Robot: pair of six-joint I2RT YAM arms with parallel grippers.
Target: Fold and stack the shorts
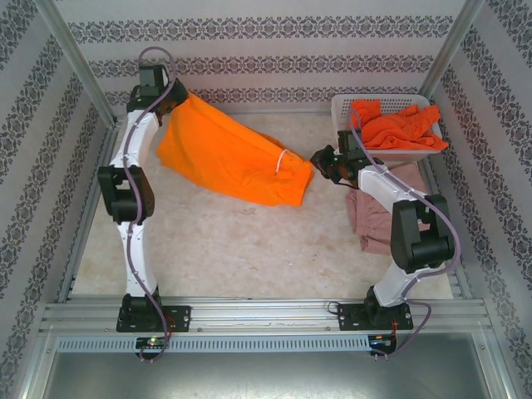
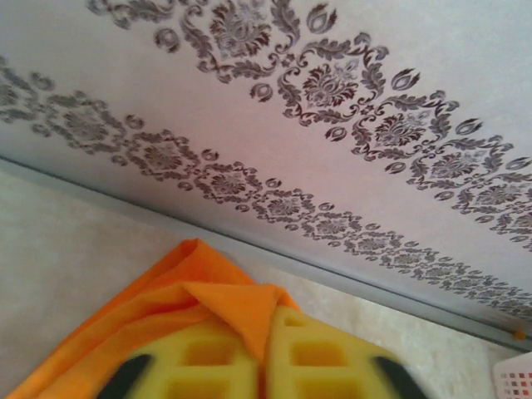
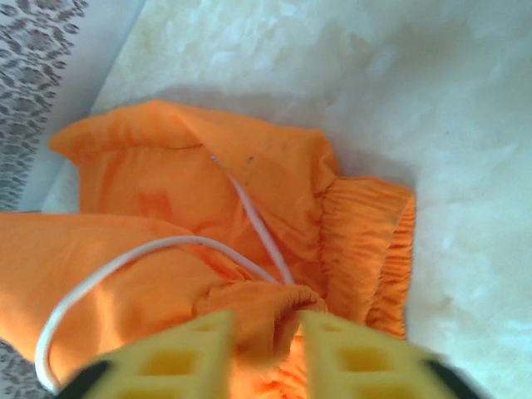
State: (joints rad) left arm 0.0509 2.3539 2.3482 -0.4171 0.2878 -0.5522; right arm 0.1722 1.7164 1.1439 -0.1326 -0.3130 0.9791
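The orange shorts (image 1: 224, 154) hang stretched across the back of the table between my two grippers. My left gripper (image 1: 177, 93) holds one corner high at the back left; in the left wrist view its yellow pads (image 2: 199, 357) press together on a fold of the orange shorts (image 2: 166, 291). My right gripper (image 1: 320, 160) is at the waistband end. In the right wrist view its jaws stand apart, with a bunch of the orange shorts (image 3: 166, 191) and the white drawstring (image 3: 125, 258) loose between them. The pink shorts (image 1: 374, 218) lie under the right arm. The red-orange shorts (image 1: 399, 125) are heaped in the basket.
The white mesh basket (image 1: 345, 104) stands at the back right corner, close behind the right gripper. Patterned walls close in the table at the back and on both sides. Bare tabletop (image 1: 249, 241) stretches in front of the orange shorts.
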